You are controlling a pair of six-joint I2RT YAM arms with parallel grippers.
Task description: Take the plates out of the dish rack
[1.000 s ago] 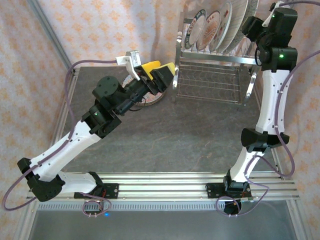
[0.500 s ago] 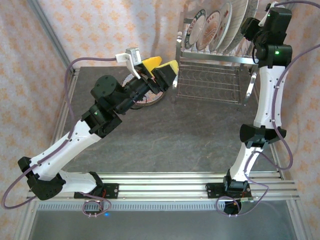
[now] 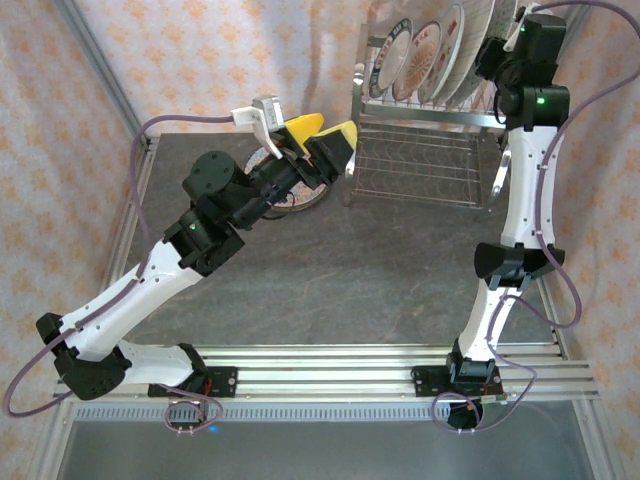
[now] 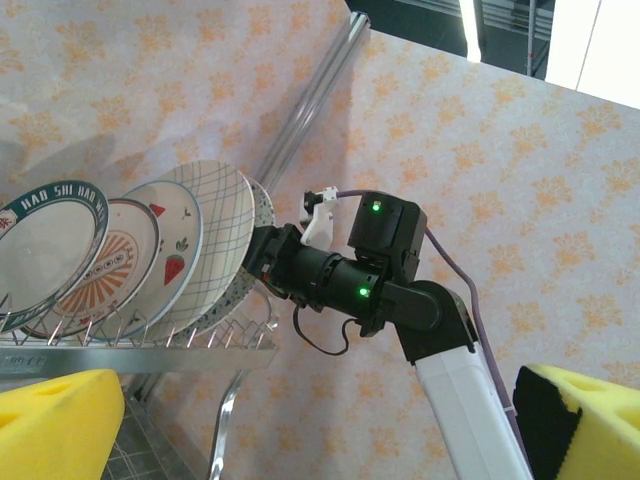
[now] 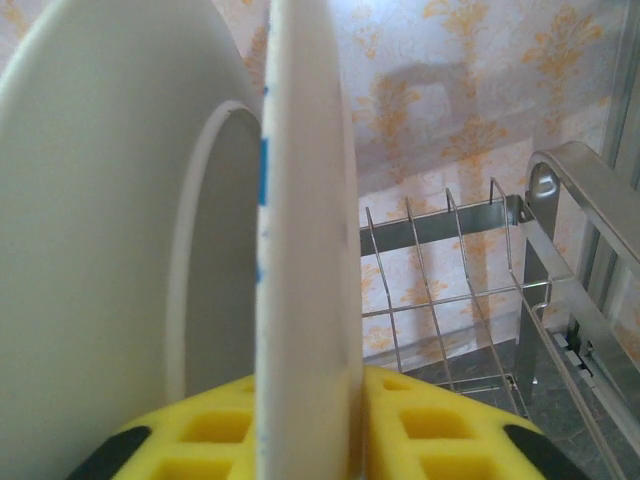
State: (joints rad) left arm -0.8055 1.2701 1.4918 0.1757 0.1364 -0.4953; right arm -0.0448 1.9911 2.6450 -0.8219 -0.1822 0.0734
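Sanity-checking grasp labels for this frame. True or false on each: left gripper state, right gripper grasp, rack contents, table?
1. Left gripper is shut. False: open, holding nothing.
2. Right gripper pinches a racked plate by its rim. True.
3. Rack is empty. False: plates stand in its upper tier.
4. A flat plate lies on the table beneath the left gripper. True.

Pale pink walls (image 3: 200,60) with orange floral motifs enclose a dark grey stone-look surface (image 3: 350,270); aluminium rails (image 3: 330,362) edge its near side, and a strip light (image 4: 470,25) shines above
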